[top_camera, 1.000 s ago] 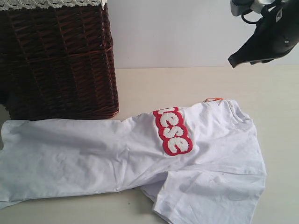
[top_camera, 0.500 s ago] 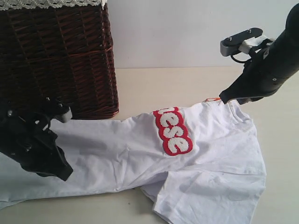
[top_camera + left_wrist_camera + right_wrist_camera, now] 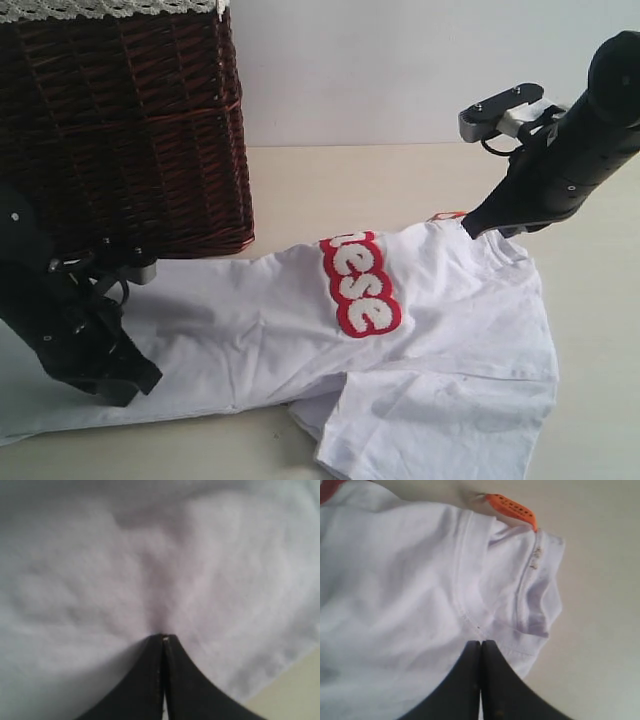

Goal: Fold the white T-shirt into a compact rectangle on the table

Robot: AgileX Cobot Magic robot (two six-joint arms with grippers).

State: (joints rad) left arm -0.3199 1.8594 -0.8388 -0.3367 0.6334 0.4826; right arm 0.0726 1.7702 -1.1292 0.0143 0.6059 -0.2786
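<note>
Table [image 3: 350, 180] of pale cream wood grain takes up the exterior view below a white wall. A dark brown wicker basket [image 3: 120, 130] with a lace rim stands on it at ten o'clock.

The white T-shirt [image 3: 300, 330] lies flat and rumpled on the table. It runs from eight o'clock, where its hem end sits in front of the basket, to four o'clock, where the collar and one sleeve spread out. The sleeve lies toward five o'clock.

The left gripper [image 3: 130, 385] comes down on the hem end at eight o'clock. Its jaws are pressed together and pinch the cloth. In the left wrist view the left gripper [image 3: 163, 637] has creases drawing in to its tips.

The right gripper [image 3: 470, 228] meets the collar at two o'clock. In the right wrist view the right gripper [image 3: 481, 642] has its jaws pressed together, with the tips against the stitched collar band. Whether any cloth is caught between them cannot be told from here.

Red-outlined fuzzy lettering [image 3: 358, 285] curves across the chest near the centre, with only "ese" readable. A small orange tag [image 3: 512, 509] sticks out past the collar onto the bare table, just beside the right gripper at one o'clock.
</note>
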